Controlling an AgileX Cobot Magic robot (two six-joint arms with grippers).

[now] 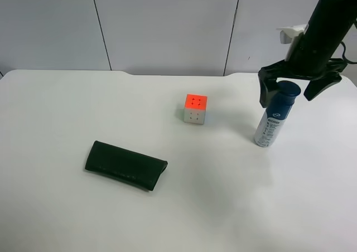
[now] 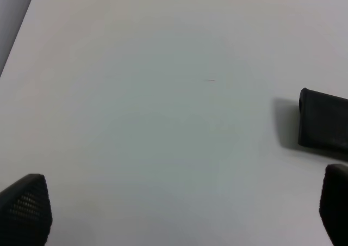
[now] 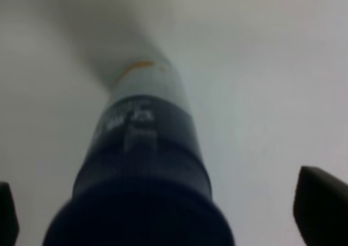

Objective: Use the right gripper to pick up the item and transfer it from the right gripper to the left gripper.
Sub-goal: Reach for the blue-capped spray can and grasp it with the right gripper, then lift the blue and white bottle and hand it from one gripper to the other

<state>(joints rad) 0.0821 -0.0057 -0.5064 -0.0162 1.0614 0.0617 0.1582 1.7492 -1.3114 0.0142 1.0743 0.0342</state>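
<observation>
Nearest, I see a flat dark green-black case (image 1: 125,165) lying on the white table (image 1: 56,124). The left gripper (image 2: 179,213) hangs near the case's end, spread wide and empty. Further back, a slim white bottle with a blue label and dark blue cap (image 1: 273,121) stands well apart from an orange-and-white puzzle cube (image 1: 195,108). The right gripper (image 1: 287,93) straddles the bottle's cap, its fingers spread and gripping nothing.

The table (image 1: 56,218) is lit brightly and evenly from above in the high view; only faint, soft shadows are cast by the case (image 1: 125,165) and the cube (image 1: 195,108). In the right wrist view the bottle (image 3: 141,164) is heavily blurred.
</observation>
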